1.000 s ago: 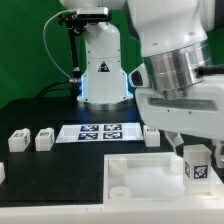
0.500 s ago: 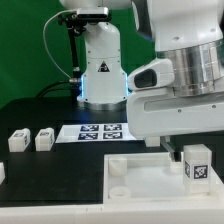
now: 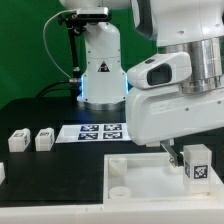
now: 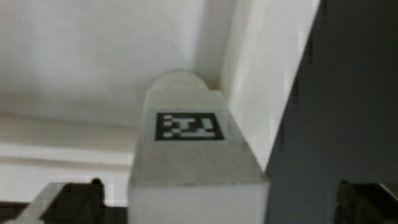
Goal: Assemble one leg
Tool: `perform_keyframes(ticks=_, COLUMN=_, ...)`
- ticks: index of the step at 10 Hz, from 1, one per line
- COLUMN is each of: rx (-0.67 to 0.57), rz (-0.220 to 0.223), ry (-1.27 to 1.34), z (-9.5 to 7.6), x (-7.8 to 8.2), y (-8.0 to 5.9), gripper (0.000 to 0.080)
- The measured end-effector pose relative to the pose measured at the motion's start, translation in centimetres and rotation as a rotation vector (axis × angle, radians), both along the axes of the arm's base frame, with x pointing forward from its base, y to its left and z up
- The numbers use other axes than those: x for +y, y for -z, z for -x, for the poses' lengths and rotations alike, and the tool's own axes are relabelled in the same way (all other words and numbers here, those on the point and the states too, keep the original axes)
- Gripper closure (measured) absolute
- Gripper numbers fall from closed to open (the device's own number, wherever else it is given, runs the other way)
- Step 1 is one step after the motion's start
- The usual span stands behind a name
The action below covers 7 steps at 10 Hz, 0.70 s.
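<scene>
So the leg (image 3: 197, 164) is standing upright on the big flat white square piece (image 3: 140, 172), over at the corner toward the exterior view's right, tag facing the camera. The gripper (image 3: 181, 156) is right down around it: one finger (image 3: 168, 153) shows just beside the leg on the exterior view's left, while the other is hidden behind the leg and the arm housing. In the wrist view the leg (image 4: 192, 150) sits between the two dark fingertips (image 4: 68, 200), nearer the left one, with gaps on both sides, so the jaws look fairly wide and not pinching anything as far as I can tell. My guess is it's either about to grab or just seated it. To do this bit well I'd get the leg centred, close evenly so it doesn't tip, and keep the wrist square to the piece. Two other legs (image 3: 31, 140) sit well apart from the square piece, near the marker board (image 3: 97, 131).
</scene>
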<state>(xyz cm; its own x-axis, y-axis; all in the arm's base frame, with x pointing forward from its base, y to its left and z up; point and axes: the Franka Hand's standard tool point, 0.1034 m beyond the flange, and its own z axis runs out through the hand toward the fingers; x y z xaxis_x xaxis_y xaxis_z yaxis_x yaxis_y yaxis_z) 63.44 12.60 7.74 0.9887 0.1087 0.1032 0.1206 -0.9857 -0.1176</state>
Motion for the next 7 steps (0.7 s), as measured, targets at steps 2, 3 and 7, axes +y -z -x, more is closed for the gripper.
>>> perform_keyframes(ticks=2, rx=0.017, rz=-0.014, ry=0.126, z=0.01, x=0.05, y=0.01, gripper=0.0372)
perform_keyframes(ticks=3, rx=0.029, rz=-0.023, ry=0.222, z=-0.03, x=-0.16, y=0.02, gripper=0.0372)
perform_keyframes(ticks=7, rx=0.082, rz=-0.118, ry=0.704, z=-0.45, x=-0.88, y=0.13, gripper=0.0482)
